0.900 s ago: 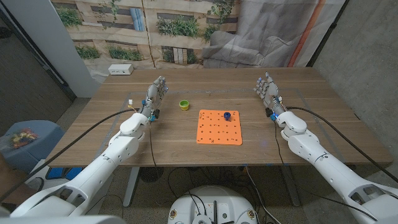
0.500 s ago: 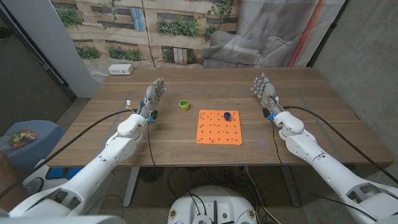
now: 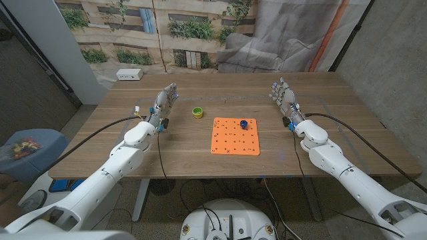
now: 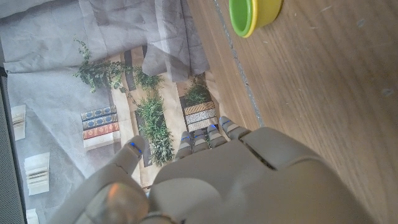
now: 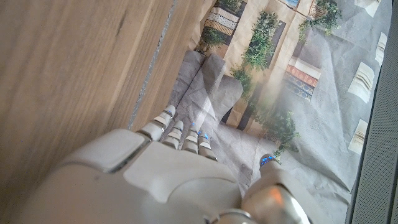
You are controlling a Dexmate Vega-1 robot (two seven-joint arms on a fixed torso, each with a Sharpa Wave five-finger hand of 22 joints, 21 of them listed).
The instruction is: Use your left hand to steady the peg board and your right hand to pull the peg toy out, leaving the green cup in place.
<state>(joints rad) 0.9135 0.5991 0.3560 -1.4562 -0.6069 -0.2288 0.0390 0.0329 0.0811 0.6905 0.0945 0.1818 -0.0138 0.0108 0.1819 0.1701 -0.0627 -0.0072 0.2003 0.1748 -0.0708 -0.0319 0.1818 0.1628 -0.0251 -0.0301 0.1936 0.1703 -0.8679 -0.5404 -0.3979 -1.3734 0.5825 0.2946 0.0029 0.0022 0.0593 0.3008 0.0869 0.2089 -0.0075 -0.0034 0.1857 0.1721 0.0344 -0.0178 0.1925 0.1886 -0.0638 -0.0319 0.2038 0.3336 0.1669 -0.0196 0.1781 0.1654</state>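
An orange peg board [image 3: 235,136] lies flat at the table's middle, with a blue peg toy [image 3: 244,123] standing in it near its far right corner. A small green cup [image 3: 197,113] with a yellow rim stands on the wood just left of the board; it also shows in the left wrist view [image 4: 254,15]. My left hand [image 3: 165,102] is held level above the table to the left of the cup, fingers apart, holding nothing. My right hand [image 3: 285,97] is held level above the table to the right of the board, fingers apart, holding nothing. Both hands are clear of the board.
A white power strip [image 3: 129,75] lies at the table's far left corner. A printed backdrop and grey cloth hang behind the table. Black cables run along both arms. A blue bin [image 3: 27,150] with toys stands on the floor at left.
Both hands have shifted very slightly; the left arm has drawn a little to the left. The board, peg and cup have not moved.
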